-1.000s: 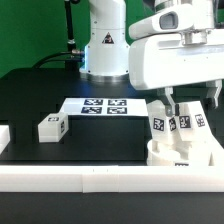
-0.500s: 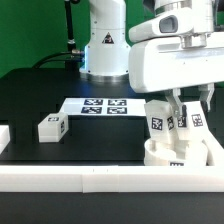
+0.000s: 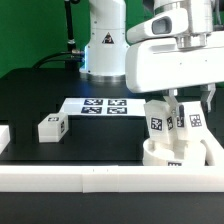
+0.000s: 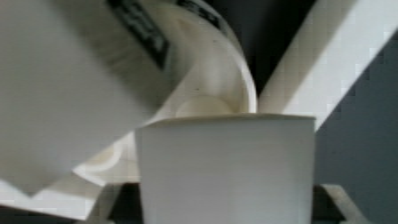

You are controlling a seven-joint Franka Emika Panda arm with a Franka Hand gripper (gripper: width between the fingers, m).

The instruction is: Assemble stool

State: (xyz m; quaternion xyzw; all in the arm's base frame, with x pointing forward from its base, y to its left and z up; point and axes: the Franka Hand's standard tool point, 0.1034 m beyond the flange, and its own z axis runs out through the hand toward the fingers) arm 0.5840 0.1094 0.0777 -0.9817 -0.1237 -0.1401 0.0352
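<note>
The round white seat (image 3: 172, 153) lies in the corner of the white rails at the exterior view's right. One tagged leg (image 3: 157, 119) stands on it. My gripper (image 3: 181, 108) is shut on a second tagged leg (image 3: 189, 123), held upright on the seat next to the first. In the wrist view this held leg (image 4: 228, 165) fills the space between the jaws, with the seat's curved rim (image 4: 217, 80) beyond it. A third leg (image 3: 51, 126) lies loose on the black table at the exterior view's left.
The marker board (image 3: 100, 105) lies flat at the table's middle back. A long white rail (image 3: 70, 180) runs along the near edge and another (image 3: 217, 150) boxes in the seat at the right. The robot's base (image 3: 103, 45) stands behind.
The hand has stayed at the same height, and the seat with its legs has shifted a little toward the exterior view's left. The loose leg has not moved.
</note>
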